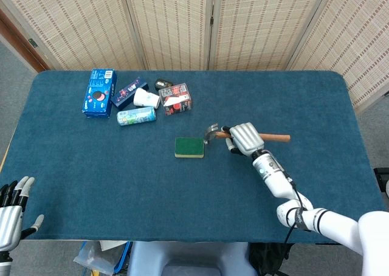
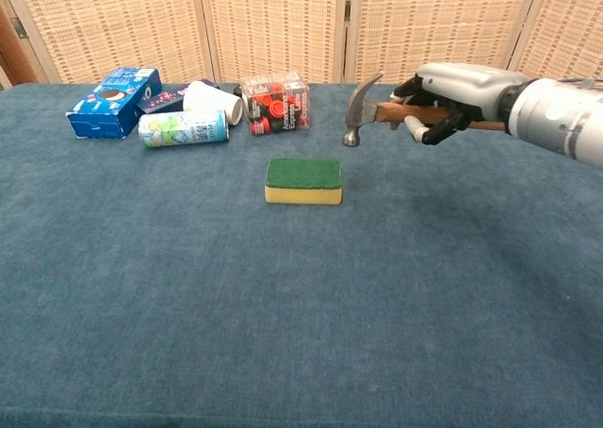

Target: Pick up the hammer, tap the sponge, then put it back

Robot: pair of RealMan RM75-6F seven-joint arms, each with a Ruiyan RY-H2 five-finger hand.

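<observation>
My right hand [image 1: 244,138] [image 2: 450,92] grips the wooden handle of a hammer [image 1: 220,133] [image 2: 367,112] and holds it in the air. The steel head hangs just right of and above the sponge [image 1: 189,147] [image 2: 303,180], apart from it. That sponge is a green-topped yellow block lying flat near the middle of the blue table. Down at the bottom left corner of the head view, my left hand [image 1: 12,206] rests with fingers spread and nothing in it; the chest view does not show it.
A cluster sits at the back left: a blue cookie box [image 1: 99,92] [image 2: 113,101], a white cup [image 1: 146,98] [image 2: 212,101], a lying can [image 1: 136,116] [image 2: 183,127], a red-filled clear pack [image 1: 177,99] [image 2: 275,103]. Woven screens stand behind the table [image 1: 340,106].
</observation>
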